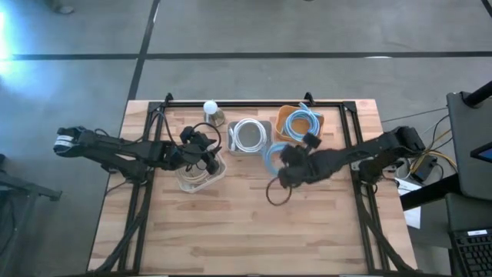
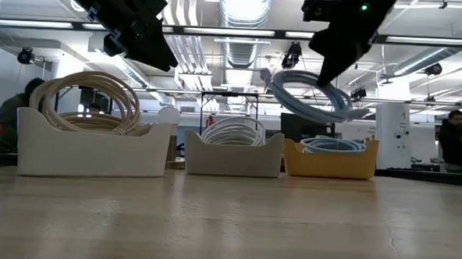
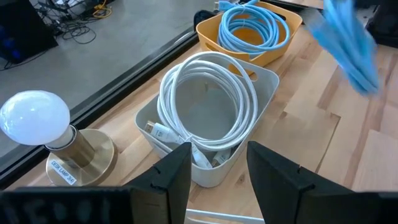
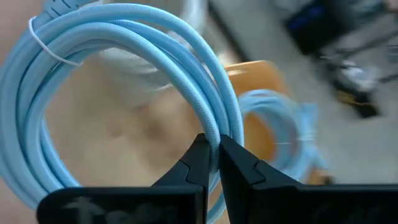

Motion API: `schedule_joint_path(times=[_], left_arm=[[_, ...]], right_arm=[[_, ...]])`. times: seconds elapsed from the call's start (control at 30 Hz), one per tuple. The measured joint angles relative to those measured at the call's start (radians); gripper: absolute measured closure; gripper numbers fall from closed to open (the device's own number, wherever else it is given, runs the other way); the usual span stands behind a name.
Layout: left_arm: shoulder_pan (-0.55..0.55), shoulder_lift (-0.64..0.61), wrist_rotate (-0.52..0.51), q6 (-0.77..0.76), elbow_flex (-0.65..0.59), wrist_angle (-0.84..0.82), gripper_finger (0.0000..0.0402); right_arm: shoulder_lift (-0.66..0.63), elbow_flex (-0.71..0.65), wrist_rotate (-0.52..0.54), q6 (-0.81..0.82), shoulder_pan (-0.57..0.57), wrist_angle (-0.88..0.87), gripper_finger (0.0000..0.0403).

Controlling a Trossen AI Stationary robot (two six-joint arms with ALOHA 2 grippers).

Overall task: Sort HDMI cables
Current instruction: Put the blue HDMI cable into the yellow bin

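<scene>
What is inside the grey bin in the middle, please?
The grey bin holds a coil of white HDMI cable, with a plug lying at its bottom. The coil covers part of the floor, and the left gripper hides little of the near wall.

We see a lab or workshop: exposed ceiling ducts (image 2: 242,48), strip lights (image 2: 422,40), a wooden bench (image 1: 323,231) on concrete floor (image 1: 307,23).

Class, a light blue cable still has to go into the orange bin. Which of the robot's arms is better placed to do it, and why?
The right. Its claw is shut on the light blue cable, held in the air close to the orange bin. The left claw is open, over by the white bin.
</scene>
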Motion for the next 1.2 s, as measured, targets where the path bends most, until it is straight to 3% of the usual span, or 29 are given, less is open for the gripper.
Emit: schedule_joint_path(times=[0.17, 0.4, 0.63, 0.83, 0.97, 1.2], left_arm=[[0.000, 0.000, 0.000, 0.000, 0.000, 0.000, 0.0241], [0.000, 0.000, 0.000, 0.000, 0.000, 0.000, 0.0241], [0.000, 0.000, 0.000, 0.000, 0.000, 0.000, 0.0241], [0.000, 0.000, 0.000, 0.000, 0.000, 0.000, 0.0241], [0.000, 0.000, 0.000, 0.000, 0.000, 0.000, 0.0241], [0.000, 0.000, 0.000, 0.014, 0.000, 0.000, 0.0241]], right_arm=[[0.000, 0.043, 0.152, 0.000, -0.101, -0.064, 0.0382], [-0.002, 0.010, 0.171, 0.003, -0.306, -0.070, 0.0381], [-0.002, -0.089, 0.126, 0.008, -0.500, -0.032, 0.0380], [-0.002, -0.206, 0.099, -0.039, -0.618, 0.191, 0.0379], [-0.002, -0.252, -0.031, -0.152, -0.664, 0.320, 0.0365], [-0.005, -0.253, -0.050, -0.237, -0.671, 0.356, 0.0315]])
